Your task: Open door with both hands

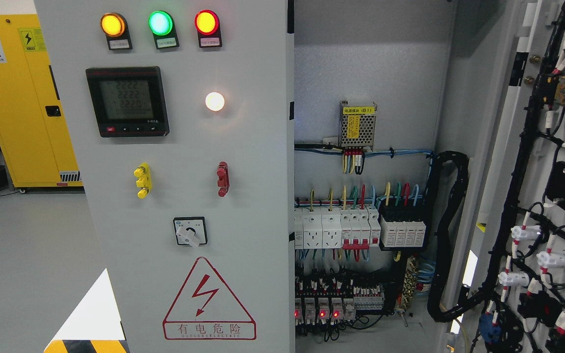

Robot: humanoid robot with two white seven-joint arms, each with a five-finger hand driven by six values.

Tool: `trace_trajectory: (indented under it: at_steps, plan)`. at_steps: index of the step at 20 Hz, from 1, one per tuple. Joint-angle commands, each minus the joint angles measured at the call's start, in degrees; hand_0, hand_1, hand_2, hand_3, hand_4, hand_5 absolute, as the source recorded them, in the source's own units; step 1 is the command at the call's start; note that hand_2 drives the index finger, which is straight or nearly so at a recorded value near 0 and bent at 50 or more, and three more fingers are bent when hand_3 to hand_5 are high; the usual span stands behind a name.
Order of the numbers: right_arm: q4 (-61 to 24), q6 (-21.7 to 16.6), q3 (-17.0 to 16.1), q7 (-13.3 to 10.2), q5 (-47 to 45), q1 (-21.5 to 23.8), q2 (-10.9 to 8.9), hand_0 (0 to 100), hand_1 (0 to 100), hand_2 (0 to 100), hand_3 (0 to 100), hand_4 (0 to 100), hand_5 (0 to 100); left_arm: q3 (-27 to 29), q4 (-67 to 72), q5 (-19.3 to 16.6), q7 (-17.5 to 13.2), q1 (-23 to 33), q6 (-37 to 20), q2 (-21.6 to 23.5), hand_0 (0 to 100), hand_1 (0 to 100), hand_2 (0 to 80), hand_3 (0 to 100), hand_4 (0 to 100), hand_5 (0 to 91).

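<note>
item: grey electrical cabinet, two doors, head view.

left door [243, 206]: closed, fills the frame from nine o'clock to centre. fittings, from twelve o'clock downward: amber lamp [113, 25], green lamp [160, 23], red lamp [206, 22], all lit, each with a small label beneath (print too small to read); digital meter [127, 101] with three rows of digits; white lamp [215, 101], lit, at the meter's three o'clock; yellow terminal [141, 180] and red terminal [222, 179] side by side, well apart; rotary selector switch [190, 231] below them; red-outlined triangular lightning warning sign [208, 300] at six o'clock.

right door [540, 196]: swung open, seen from its inner face at three o'clock, carrying black wiring looms [523, 162] and white-capped component backs.

cabinet interior [371, 73]: exposed between the doors. power supply module [357, 125] with yellow label on the back wall; row of white breakers and sockets [336, 228] below it, coloured wires entering from above; relay row [321, 306] with small red lights near six o'clock; black corrugated conduit [451, 235] looping toward the open door.

surroundings: yellow storage cabinet [22, 103] at ten o'clock, standing on the grey floor [27, 255].

robot hands: neither left nor right appears in frame, so their finger state cannot be told.
</note>
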Motion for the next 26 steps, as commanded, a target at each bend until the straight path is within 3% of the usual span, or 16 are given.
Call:
trace_trajectory:
  at_steps: [1,7,12,15,17,20,23,26]
  plan:
    - [-0.17,-0.02,-0.52,0.01,0.19,-0.25,0.62,22,8,0,0,0,0,1.04,8.86,-0.41,-0.02,0.00,0.36,-2.50,0,0,0.0,5,0,0.0]
    - [-2.17,-0.02,-0.35,-0.08,0.19,-0.60,0.44,22,8,0,0,0,0,0.95,8.86,-0.41,-0.02,0.09,0.18,-2.59,0,0,0.0,5,0,0.0]
    - [-14.64,-0.02,0.09,0.01,0.19,0.89,-0.34,22,8,0,0,0,0,0.95,8.95,-0.41,0.06,0.35,0.10,-2.50,0,0,0.0,5,0,0.0]
    - [-30.08,-0.02,0.70,0.01,-0.07,4.66,-1.49,22,8,0,0,0,0,0.86,8.95,-0.50,0.15,0.35,0.01,-2.59,0,0,0.0,5,0,0.0]
    - [-46.66,0.06,3.94,0.01,-0.16,8.52,-3.15,22,8,0,0,0,0,0.77,8.95,-0.50,1.20,0.35,0.01,-2.59,0,0,0.0,5,0,0.0]
    - [-64.27,0.24,6.76,-0.08,-0.24,12.05,-3.86,22,8,0,0,0,0,0.69,8.86,-0.50,4.63,0.35,0.09,-2.59,0,0,0.0,5,0,0.0]
    - [-76.59,0.85,10.89,0.01,-0.16,12.41,-3.25,22,8,0,0,0,0,0.60,8.78,-0.50,4.46,0.27,0.10,-2.67,0,0,0.0,5,0,0.0]
    - [-85.57,0.94,18.61,-0.08,-0.07,12.41,-3.25,22,8,0,0,0,0,0.60,8.78,-2.77,4.37,0.27,0.18,-2.76,0,0,0.0,5,0,0.0]
